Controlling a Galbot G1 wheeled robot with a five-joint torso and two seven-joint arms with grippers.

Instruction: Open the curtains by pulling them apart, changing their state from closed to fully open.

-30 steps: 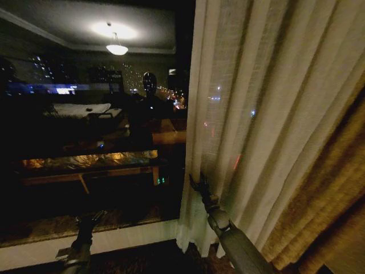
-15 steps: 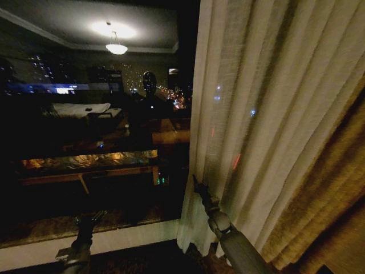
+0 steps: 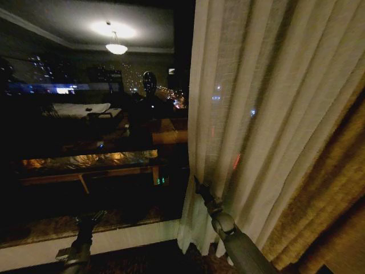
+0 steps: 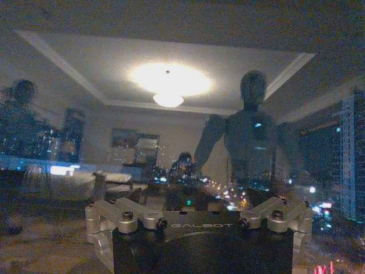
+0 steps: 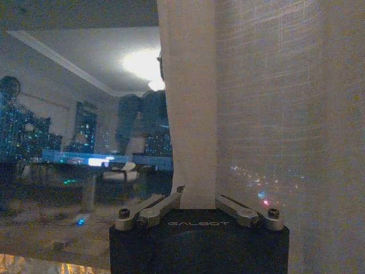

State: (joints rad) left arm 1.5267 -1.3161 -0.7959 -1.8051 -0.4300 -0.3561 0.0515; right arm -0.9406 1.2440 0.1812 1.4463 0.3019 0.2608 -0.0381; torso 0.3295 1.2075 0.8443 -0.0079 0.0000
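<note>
Curtains [image 3: 251, 114] are where the action is: the sheer cream panel hangs right of the bare window glass [image 3: 91, 142], its free edge running down the middle of the head view, and beside it on the far side sits the thick golden drape [image 3: 325, 211]. Right gripper [image 3: 198, 186] reaches up to that free edge low down, near the sill [image 3: 114, 240], and the right wrist view settles it: the edge fold runs straight down between the jaws, which look pressed in on the cloth, pinching it. Left gripper [image 3: 91, 220] hangs low in front of the glass, well apart from the fabric, facing the reflected room; its jaws look spread with nothing between them, though that is a judgement from the wrist view's linkage.

Progress, by my reading: the glass beside the panel is uncovered, and no second panel can be seen on that side. What is left is this right-hand sheer, broad and loosely pleated, not yet bunched back against the golden drape. Call it past halfway, not done.
</note>
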